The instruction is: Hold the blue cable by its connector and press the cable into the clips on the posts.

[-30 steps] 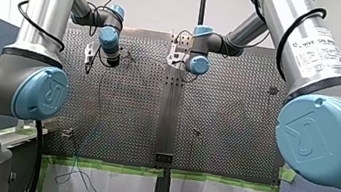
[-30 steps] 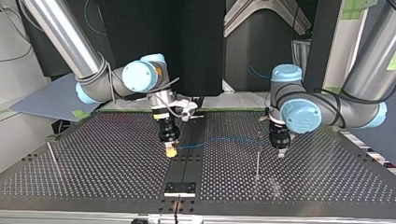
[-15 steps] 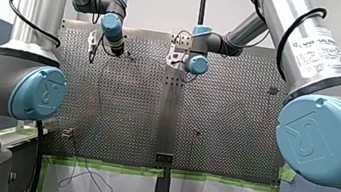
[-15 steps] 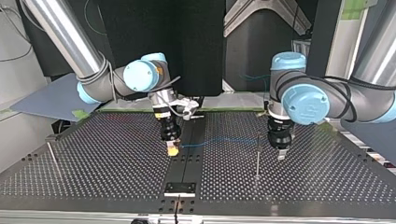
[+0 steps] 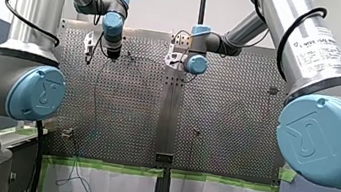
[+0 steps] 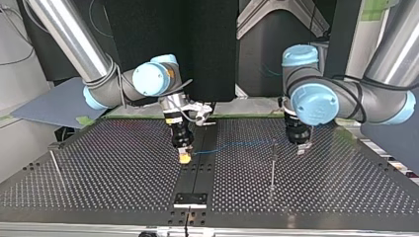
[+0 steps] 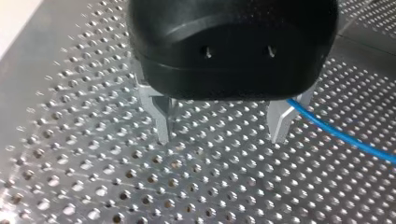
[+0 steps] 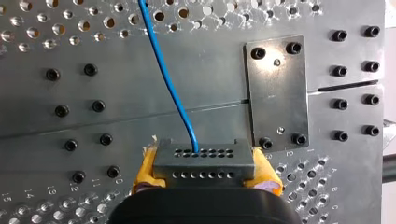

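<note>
My right tool (image 6: 184, 157), which has yellow pads, is clenched on the grey rectangular connector (image 8: 204, 163) of the thin blue cable (image 8: 168, 79), just above the perforated metal bench (image 6: 99, 173). The cable runs across to my left tool (image 7: 220, 135). Its metal fingers are released and stand apart, and the cable passes close beside one finger. A thin upright metal post (image 6: 272, 165) stands near this tool.

I take the centre strip (image 5: 170, 111) of the perforated table (image 5: 124, 120) as my mark. My left arm (image 5: 33, 89) has its wrist well left of the strip's far end. My right arm (image 5: 315, 56) has its wrist just right of it. A thin cable (image 5: 94, 96) runs down left of the strip onto white paper (image 5: 120, 190).
</note>
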`<state>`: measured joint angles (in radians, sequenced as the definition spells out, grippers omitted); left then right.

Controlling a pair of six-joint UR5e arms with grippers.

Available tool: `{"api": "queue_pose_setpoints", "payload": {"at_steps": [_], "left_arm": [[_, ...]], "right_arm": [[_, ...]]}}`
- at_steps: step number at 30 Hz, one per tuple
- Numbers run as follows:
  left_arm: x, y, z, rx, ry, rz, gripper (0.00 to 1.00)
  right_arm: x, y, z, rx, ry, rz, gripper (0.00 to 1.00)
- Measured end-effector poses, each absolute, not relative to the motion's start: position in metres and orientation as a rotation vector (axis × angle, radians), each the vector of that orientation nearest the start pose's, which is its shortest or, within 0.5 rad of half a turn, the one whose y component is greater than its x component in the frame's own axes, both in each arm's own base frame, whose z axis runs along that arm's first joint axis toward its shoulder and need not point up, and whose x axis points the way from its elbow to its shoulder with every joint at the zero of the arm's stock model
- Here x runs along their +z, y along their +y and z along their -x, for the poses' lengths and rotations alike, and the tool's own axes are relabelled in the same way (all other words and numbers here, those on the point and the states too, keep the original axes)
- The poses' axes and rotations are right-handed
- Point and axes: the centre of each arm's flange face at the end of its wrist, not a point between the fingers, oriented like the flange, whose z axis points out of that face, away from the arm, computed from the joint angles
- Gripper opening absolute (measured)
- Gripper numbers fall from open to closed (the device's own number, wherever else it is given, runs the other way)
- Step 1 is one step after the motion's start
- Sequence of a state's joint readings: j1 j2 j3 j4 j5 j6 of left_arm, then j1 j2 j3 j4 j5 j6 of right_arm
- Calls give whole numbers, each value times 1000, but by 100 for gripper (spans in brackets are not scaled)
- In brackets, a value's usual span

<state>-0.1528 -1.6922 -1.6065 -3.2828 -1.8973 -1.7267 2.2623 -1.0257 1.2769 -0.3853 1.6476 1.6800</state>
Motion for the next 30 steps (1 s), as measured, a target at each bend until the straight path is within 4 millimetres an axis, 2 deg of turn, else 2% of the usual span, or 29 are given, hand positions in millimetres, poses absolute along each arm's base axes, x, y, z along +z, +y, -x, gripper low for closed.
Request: {"api": "queue_pose_setpoints", "payload": {"at_steps": [10, 19, 30], "left_arm": [[383, -185, -456, 150, 1870, 208, 100], [390, -202, -432, 87, 1849, 150, 100], [403, -213, -421, 51, 1815, 123, 100]], "right_arm": [[343, -467, -552, 1823, -890, -1499, 0], [343, -467, -552, 1825, -891, -1499, 0], [343, -467, -552, 1828, -897, -1497, 0]]}}
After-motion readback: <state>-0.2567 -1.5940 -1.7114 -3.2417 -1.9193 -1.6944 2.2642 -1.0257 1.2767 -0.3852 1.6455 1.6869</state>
